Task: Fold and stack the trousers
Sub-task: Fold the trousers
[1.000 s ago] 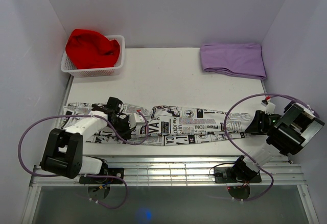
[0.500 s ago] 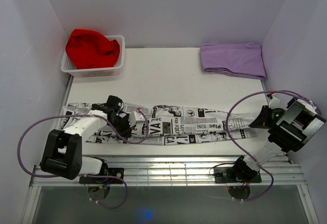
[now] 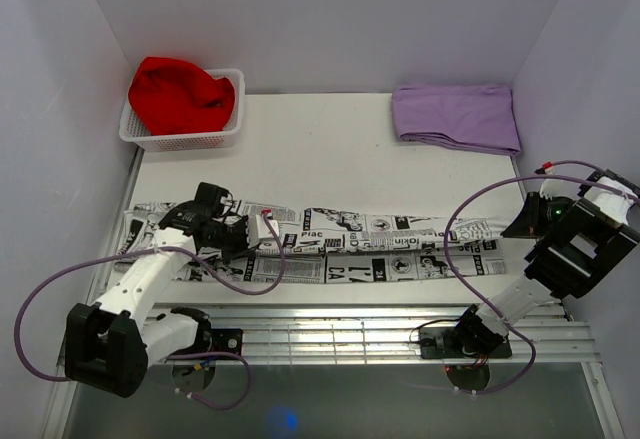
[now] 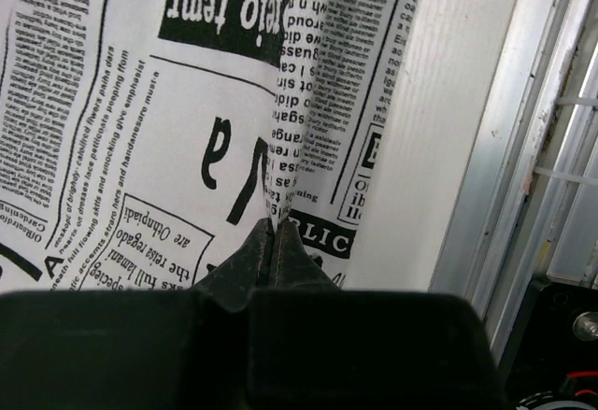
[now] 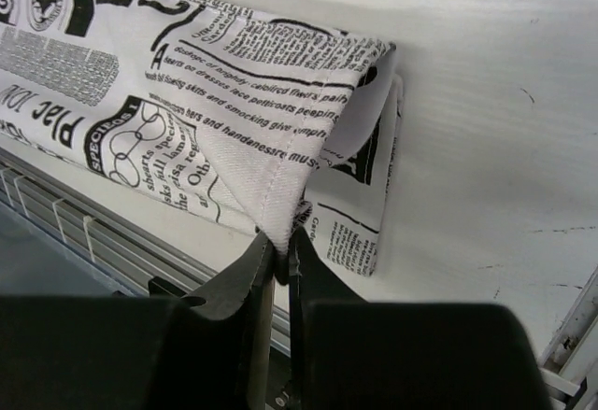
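Your left fingers (image 4: 245,262) pinch shut on a raised crease of the trousers (image 3: 380,246), and your right fingers (image 5: 245,279) clamp the hem corner. Held at the right end and partway along, the trousers lie stretched across the desk (image 3: 330,149), lower middle of the top view, probably tensioned for a clean fold.

Seen from above, the left arm (image 3: 150,271) hides part of the trousers (image 3: 400,246); both wrist views crop them at frame edges.

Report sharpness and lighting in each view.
Top external: even soft light, faint shadows, trousers print legible. Left wrist: print crisp, left gripper a dark, featureless mass. Right wrist: hem stitching sharp, right gripper equally black, small shadow under the lifted cloth corner.
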